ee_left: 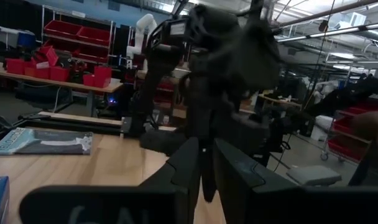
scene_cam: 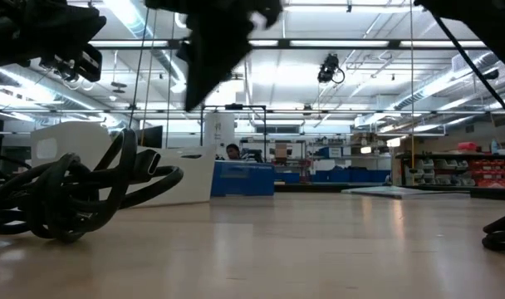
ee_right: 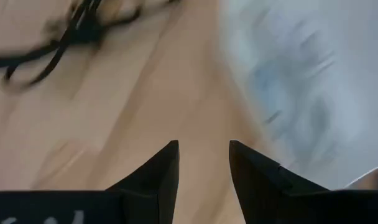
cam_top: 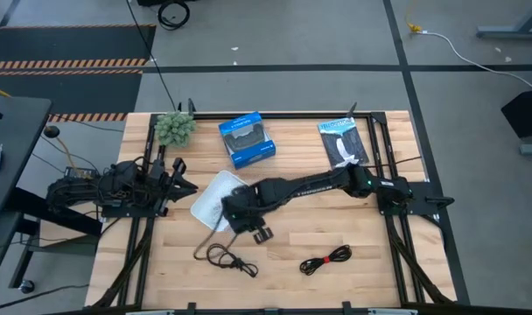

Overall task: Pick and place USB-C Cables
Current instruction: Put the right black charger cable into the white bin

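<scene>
A black coiled cable (cam_top: 227, 258) lies flat on the wood near the table's near edge; it also shows as the black cable (scene_cam: 61, 195) and, blurred, as the black cable (ee_right: 71, 34). To its right lies a black-and-red cable (cam_top: 325, 259). My right gripper (cam_top: 259, 233) hangs open and empty above the wood, just up and right of the black cable, next to a white open bin (cam_top: 215, 199). Its fingers (ee_right: 203, 146) are apart with bare wood between them. My left gripper (cam_top: 177, 178) waits at the table's left, fingers (ee_left: 204, 146) a narrow gap apart.
A blue box (cam_top: 247, 138) and a black flat packet (cam_top: 343, 140) lie toward the far edge, and a green plant (cam_top: 174, 129) stands at the far left corner. Black frame rails run along the table's sides. Bare wood shows between the two cables and along the near edge.
</scene>
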Tool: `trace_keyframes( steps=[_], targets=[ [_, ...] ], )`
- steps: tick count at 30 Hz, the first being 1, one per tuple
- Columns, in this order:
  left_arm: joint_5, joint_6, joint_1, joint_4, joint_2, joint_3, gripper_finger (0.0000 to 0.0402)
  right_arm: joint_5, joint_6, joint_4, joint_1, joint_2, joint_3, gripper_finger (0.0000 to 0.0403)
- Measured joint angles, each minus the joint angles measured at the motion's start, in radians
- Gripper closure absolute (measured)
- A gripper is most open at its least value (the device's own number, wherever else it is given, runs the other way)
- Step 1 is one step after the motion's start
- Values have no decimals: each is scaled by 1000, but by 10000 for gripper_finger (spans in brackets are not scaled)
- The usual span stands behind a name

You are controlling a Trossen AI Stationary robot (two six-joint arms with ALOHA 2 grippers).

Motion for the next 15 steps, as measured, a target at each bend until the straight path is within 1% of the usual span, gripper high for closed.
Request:
trace_keyframes(
  steps=[4, 15],
  targets=[
    [0, 0, 0, -1, 0, 0, 345, -1, 96, -89, 44, -1, 0, 257],
    [0, 0, 0, 0, 0, 0, 345, 0, 340, -259, 148, -1, 0, 256]
  ],
)
